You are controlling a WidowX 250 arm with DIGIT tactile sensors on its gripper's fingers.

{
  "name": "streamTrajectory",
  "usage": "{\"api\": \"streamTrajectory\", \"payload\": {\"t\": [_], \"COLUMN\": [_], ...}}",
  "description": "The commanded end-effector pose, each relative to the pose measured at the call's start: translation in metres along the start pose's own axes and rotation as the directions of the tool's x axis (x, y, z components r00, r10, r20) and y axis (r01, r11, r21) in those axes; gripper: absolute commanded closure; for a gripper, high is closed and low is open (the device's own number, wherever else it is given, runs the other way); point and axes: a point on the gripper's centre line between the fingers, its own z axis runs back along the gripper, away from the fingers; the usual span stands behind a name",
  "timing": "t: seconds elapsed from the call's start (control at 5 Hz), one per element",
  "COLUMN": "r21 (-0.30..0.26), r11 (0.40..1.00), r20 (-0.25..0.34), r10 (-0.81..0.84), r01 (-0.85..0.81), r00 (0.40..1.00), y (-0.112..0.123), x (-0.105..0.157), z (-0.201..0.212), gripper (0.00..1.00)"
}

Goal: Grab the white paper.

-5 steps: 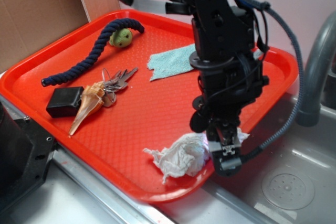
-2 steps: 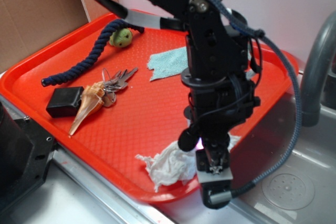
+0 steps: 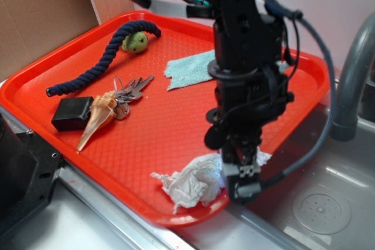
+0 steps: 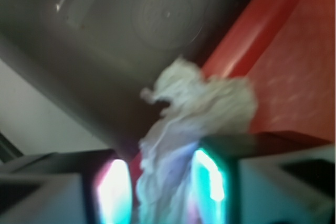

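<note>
Though my wrist view is blurred, I log: gripper (image 3: 241,171) apparently closing on the white paper (image 3: 190,181) between its fingers, at the red tray's (image 3: 70,68) near edge beside the sink (image 3: 328,203).

tool (image 3: 243,175) at about the same height as a moment ago, white paper (image 3: 190,181) dragged left, between open fingers

Paper (image 3: 190,181) on tray (image 3: 176,127) near edge, beside sink (image 3: 316,203).
</note>
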Motion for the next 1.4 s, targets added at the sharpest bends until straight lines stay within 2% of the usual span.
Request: {"api": "streamTrajectory", "payload": {"t": [0.0, 0.2, 0.4, 1.0, 1.2], "r21": [0.05, 0.101, 0.183, 0.183, 0.161], "r11": [0.998, 0.995, 0.983, 0.983, 0.983], "r20": [0.039, 0.06, 0.125, 0.125, 0.234], "r10": [-0.033, -0.012, 0.002, 0.002, 0.047], "r01": [0.031, 0.006, -0.025, -0.025, -0.087], "r00": [0.999, 0.998, 0.992, 0.992, 0.971], "y": [-0.016, -0.019, -0.036, -0.036, -0.038], "x": [-0.006, -0.015, -0.037, -0.037, -0.041], "z": [0.031, 0.062, 0.091, 0.091, 0.062], "gripper": [1.0, 1.0, 0.0, 0.0, 0.0]}}
